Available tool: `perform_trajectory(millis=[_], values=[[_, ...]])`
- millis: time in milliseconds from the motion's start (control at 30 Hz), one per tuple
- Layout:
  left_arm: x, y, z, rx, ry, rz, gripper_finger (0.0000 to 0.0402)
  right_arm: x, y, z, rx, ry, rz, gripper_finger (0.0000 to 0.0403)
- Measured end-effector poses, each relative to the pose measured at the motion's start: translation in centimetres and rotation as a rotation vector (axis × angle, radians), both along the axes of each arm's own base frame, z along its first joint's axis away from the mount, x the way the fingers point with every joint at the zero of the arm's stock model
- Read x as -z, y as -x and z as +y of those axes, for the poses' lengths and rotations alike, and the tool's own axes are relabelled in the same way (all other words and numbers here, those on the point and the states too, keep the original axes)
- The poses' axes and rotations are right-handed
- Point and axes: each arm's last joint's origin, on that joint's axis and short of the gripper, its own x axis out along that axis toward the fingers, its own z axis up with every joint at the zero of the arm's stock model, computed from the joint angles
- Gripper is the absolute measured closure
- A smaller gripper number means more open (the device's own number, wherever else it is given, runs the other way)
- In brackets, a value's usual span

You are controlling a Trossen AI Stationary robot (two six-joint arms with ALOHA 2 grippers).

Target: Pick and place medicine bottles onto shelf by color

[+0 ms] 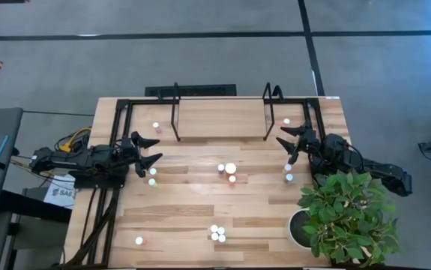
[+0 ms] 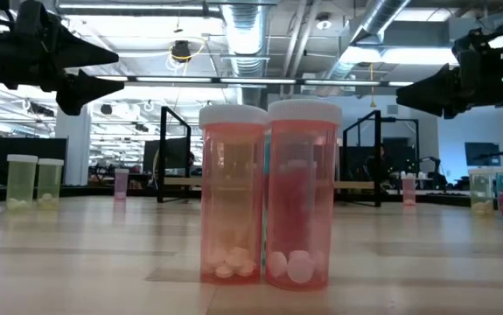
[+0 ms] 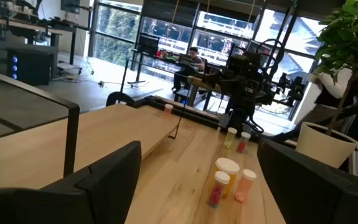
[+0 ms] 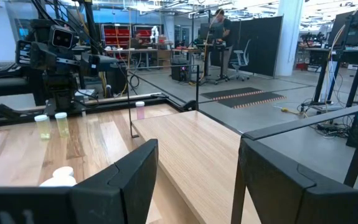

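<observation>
White-capped pink, orange and yellowish medicine bottles (image 1: 230,169) stand scattered on the pale plank desk (image 1: 193,206); one pink bottle (image 1: 156,126) on each side of the black-framed wooden shelf (image 1: 219,120). Left gripper (image 1: 149,157) and right gripper (image 1: 288,145) hover with fingers spread, empty. Grey floor surrounds.

Left arm extended over the table's left side; left gripper (image 1: 153,160) fingers spread wide, holding nothing. Right arm extended over the right side; right gripper (image 1: 288,147) fingers parted, likewise empty, raised clear.
</observation>
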Motion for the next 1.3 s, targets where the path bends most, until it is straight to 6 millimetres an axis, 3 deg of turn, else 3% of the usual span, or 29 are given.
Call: perform_trajectory(millis=[800, 1067, 1300], values=[[0.0, 0.0, 0.0, 0.000, 0.000, 0.000, 0.0090, 0.0, 0.0, -0.1, 0.008, 0.000, 0.000, 0.0154], [0.0, 0.0, 0.0, 0.000, 0.000, 0.001, 0.0090, 0.0, 0.3, -0.7, 0.093, 0.056, 0.032, 0.0154], [0.0, 0.0, 0.0, 0.000, 0.000, 0.001, 0.0090, -1.1, 0.9, -1.4, 0.255, 0.013, -0.124, 0.0154]])
